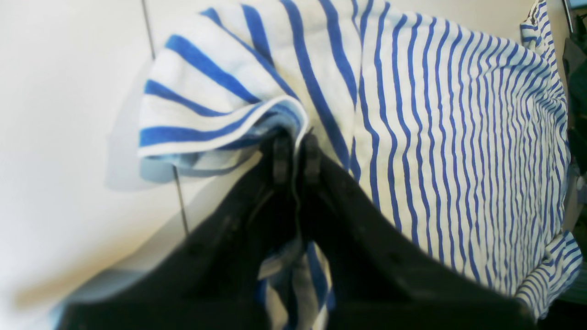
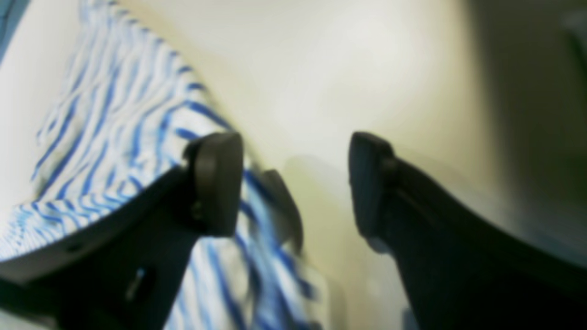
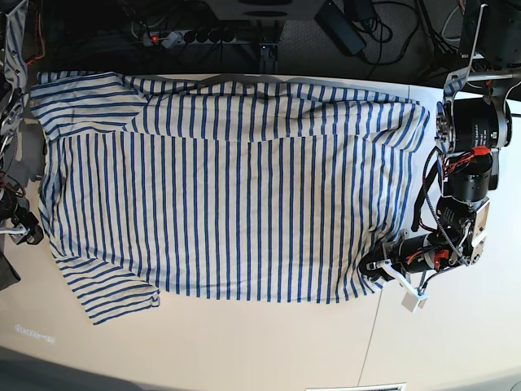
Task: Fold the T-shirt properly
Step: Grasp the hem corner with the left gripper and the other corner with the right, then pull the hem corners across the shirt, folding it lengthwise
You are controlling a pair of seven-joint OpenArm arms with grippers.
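The T-shirt [image 3: 228, 187], cream-white with thin blue stripes, lies spread flat on the white table [image 3: 269, 342], with sleeves at the near left and far left. My left gripper [image 1: 293, 140] is shut on a fold of the shirt's edge and lifts it slightly. In the base view it [image 3: 373, 269] is at the shirt's near right corner. My right gripper [image 2: 293, 183] is open and empty, low over the table right beside the shirt's edge [image 2: 114, 119]. In the base view only part of that arm [image 3: 18, 220] shows, at the left edge by the shirt.
A power strip [image 3: 191, 37] and cables lie beyond the table's far edge. The left arm's motors [image 3: 472, 130] stand at the right side. A table seam [image 3: 373, 334] runs toward the front. Bare table lies in front of the shirt.
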